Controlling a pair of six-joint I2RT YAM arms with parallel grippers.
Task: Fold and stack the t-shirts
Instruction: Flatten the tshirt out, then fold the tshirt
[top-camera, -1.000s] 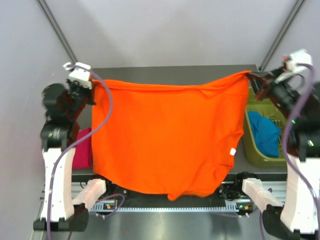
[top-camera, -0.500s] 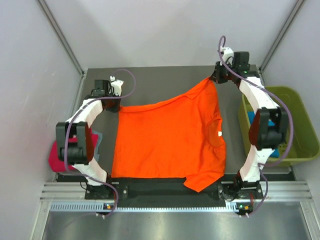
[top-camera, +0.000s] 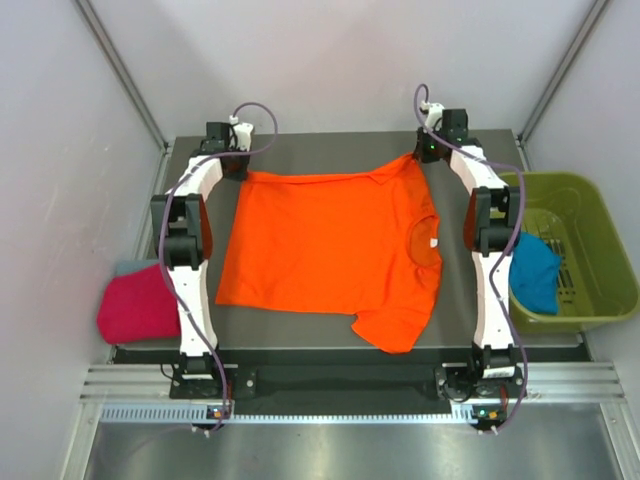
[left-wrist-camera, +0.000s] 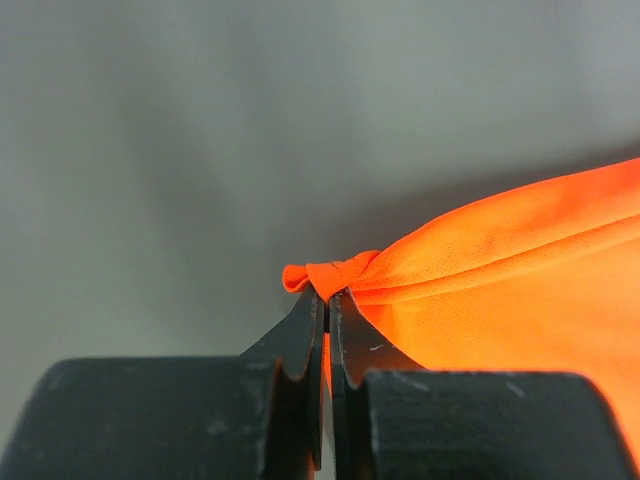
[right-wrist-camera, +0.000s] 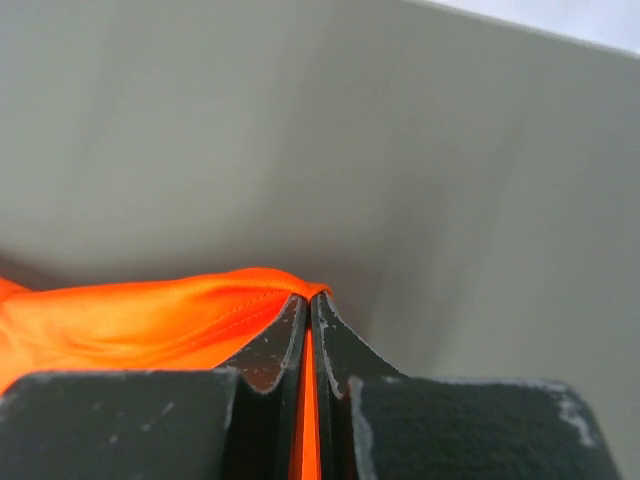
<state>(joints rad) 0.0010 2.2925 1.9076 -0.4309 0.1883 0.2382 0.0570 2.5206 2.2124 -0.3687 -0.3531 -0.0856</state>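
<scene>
**Orange t-shirt spread on the worktop, pinched at both far corners**

The orange t-shirt lies spread out, nearly flat, over the middle of the dark worktop. Its neck opening faces right and its hem runs down the left side. One sleeve sticks out at the near right, toward the near edge. The far edge of the shirt runs almost straight between the two far corners, with a slight rise at the right.

The left arm reaches from its base along the left side of the shirt to the far left corner. In the left wrist view, the left arm's jaws are pressed together on a small bunched fold of the orange cloth. The right arm reaches along the right side to the far right corner. There the right arm's jaws are closed on a seamed edge of the same shirt, with cloth showing in the slit between them.

An olive-green plastic bin sits off the right edge of the worktop. A teal-blue t-shirt lies crumpled in its near left part.

At the left edge of the worktop, apart from the orange shirt, a magenta-pink t-shirt lies folded. A strip of grey-blue t-shirt shows at its far side.

A small white tag sits on the orange shirt just beside the neck opening.
</scene>
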